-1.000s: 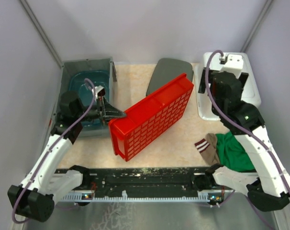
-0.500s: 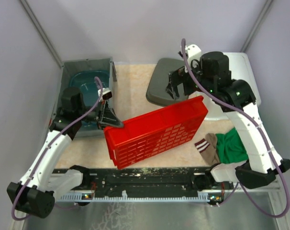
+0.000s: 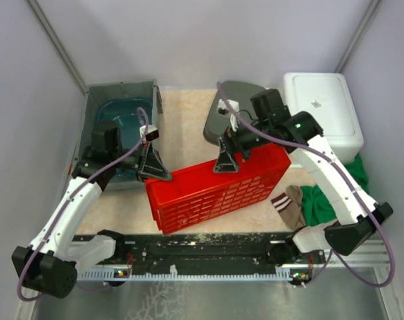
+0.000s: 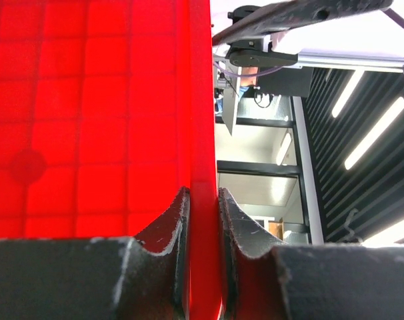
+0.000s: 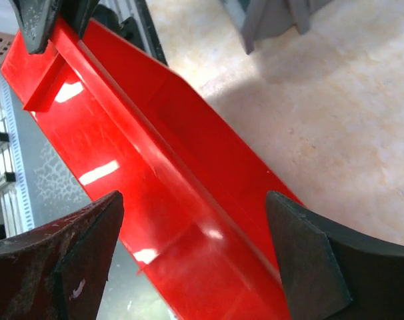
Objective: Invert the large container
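The large red crate point(image 3: 215, 190) sits in the middle of the table point(image 3: 189, 120), tipped up on one long side, with a lattice face turned toward my bases and its upper rim running from lower left to upper right. My left gripper point(image 3: 161, 173) is at the crate's upper left corner. In the left wrist view its fingers point(image 4: 172, 227) are pressed together on the thin red wall, pinching it from both sides. My right gripper point(image 3: 225, 164) hangs over the crate's upper rim, near the middle of its length. In the right wrist view its two fingers point(image 5: 75, 247) are spread wide, with the red rim running between them, and I cannot tell whether either one touches the plastic. To the left of the crate, behind my left arm, stands a grey bin point(image 3: 122, 90) with a teal tub point(image 3: 125, 113) inside it. Behind the crate lies a dark grey lid point(image 3: 242, 93), partly hidden by my right arm. Behind the crate and to its right is a white box point(image 3: 322, 107). Just to the right of the crate's near corner lies a striped sock point(image 3: 287, 203), and beside it is a bunched green cloth point(image 3: 332, 203) that my right arm crosses.
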